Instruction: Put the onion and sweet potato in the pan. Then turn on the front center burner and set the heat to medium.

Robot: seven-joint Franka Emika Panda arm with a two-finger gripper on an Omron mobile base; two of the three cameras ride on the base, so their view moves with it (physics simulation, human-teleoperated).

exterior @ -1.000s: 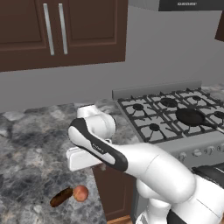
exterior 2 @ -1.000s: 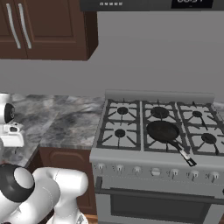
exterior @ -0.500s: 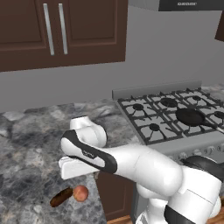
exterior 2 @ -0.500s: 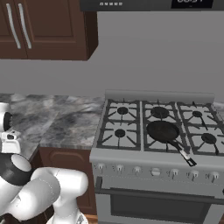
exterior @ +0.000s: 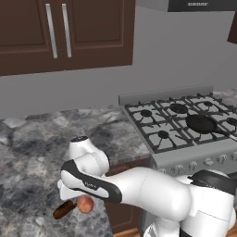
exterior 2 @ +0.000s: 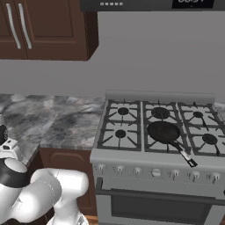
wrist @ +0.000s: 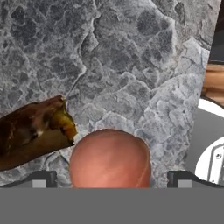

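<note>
In the hand view the round orange-tan onion [wrist: 110, 158] lies on the granite right between my two fingertips. My gripper [wrist: 111, 178] is open and straddles it, apart from it on both sides. The dark reddish-brown sweet potato [wrist: 33, 131] lies just left of the onion, almost touching it. From the left base view the onion [exterior: 85, 204] and sweet potato [exterior: 63, 209] sit near the counter's front edge, directly under my lowered hand. The black pan [exterior 2: 163, 131] sits on the front center burner, which it hides, with its handle [exterior 2: 183, 154] pointing toward the range front. The pan [exterior: 201, 122] is far to the right of the hand.
The grey granite counter [exterior: 37, 143] stretches left of the steel range [exterior 2: 132, 154]. A row of knobs [exterior 2: 156, 172] runs along the range front. Dark wood cabinets [exterior: 55, 32] hang above. The counter's front edge [wrist: 199, 109] lies close to the onion.
The arm has swung down and to the left, bringing the hand low over the onion and sweet potato. The gripper stayed open. The vegetables and pan have not moved.
</note>
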